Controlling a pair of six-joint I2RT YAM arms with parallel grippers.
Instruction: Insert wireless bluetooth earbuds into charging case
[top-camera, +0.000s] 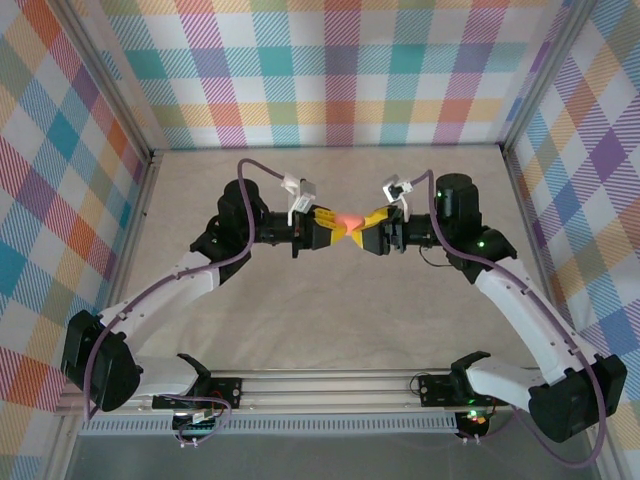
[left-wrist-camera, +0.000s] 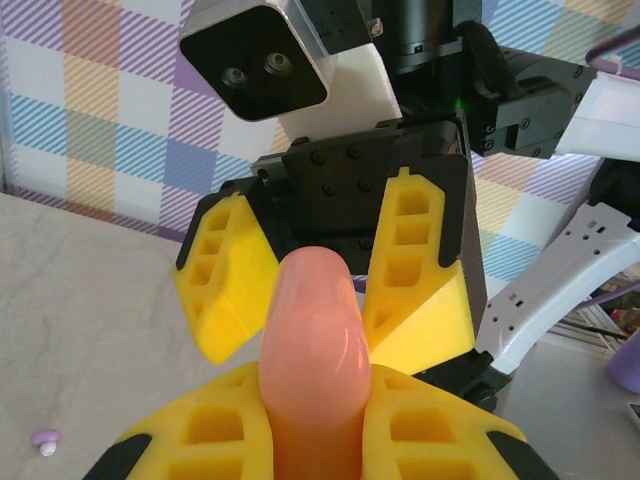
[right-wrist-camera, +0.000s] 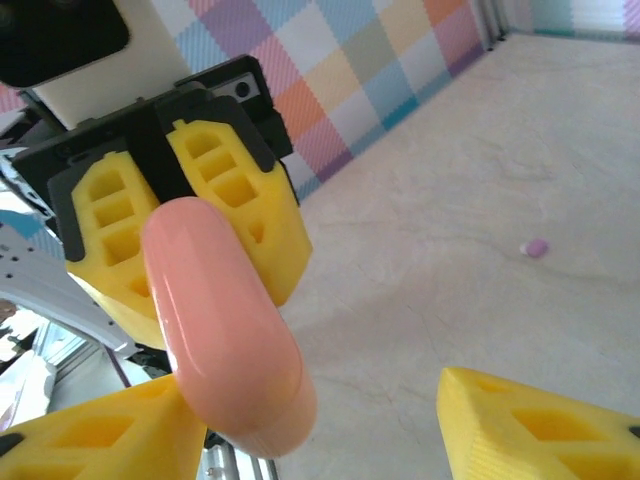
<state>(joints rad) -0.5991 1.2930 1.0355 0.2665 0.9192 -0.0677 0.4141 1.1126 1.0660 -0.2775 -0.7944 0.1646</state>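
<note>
A smooth orange-pink charging case hangs above the middle of the table, between the two grippers. My left gripper is shut on the case's near end. Its lid looks closed. My right gripper is open, its yellow fingers spread wide around the case's free end. The top view shows the left gripper and the right gripper meeting tip to tip. One tiny purple earbud lies on the table, also visible at the lower left of the left wrist view. The other earbud is at the right of the right wrist view.
The beige table is walled by checked panels on three sides. An aluminium rail with both arm bases runs along the near edge.
</note>
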